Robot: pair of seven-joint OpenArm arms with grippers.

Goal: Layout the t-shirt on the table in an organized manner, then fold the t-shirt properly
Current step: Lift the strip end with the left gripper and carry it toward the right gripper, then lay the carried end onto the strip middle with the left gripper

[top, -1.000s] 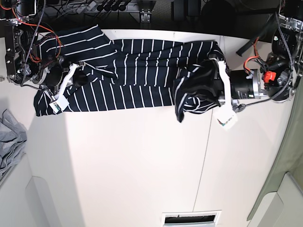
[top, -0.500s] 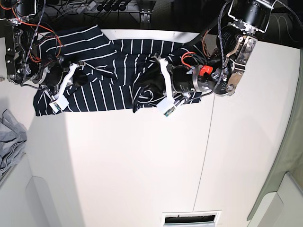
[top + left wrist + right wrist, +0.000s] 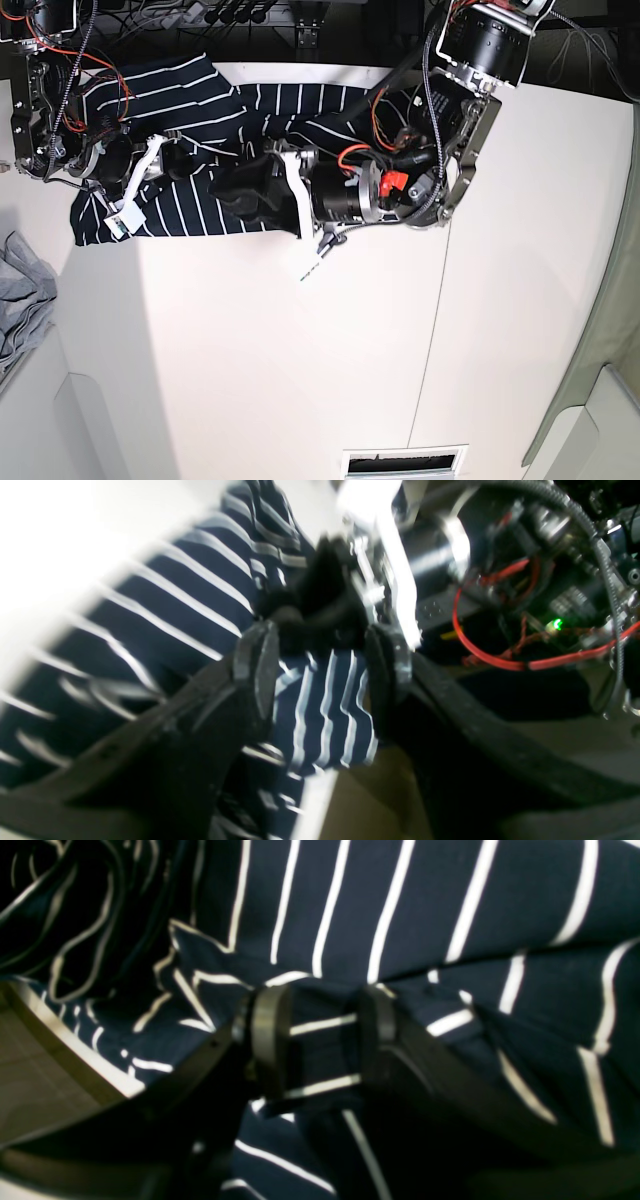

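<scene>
One t-shirt lay along the far edge of the table, bunched and partly doubled over itself, with a stretch of cloth hanging off the back rim. It looked light, limp and thin, a knit that would sag, crease and slide over the smooth white top, so it would probably handle best when pinched at seams, hem or shoulder corners, two points at once, and drawn taut before being laid down. Two grippers worked it. The left gripper, reached across to mid-shirt, had its jaws parted and empty, well above the striped cloth. The right gripper, near the shirt's end on the base view's left, likewise stood with jaws apart over a striped fold, and I could not tell if either pad touched it. One plain grey garment lay apart at the base view's left edge.
</scene>
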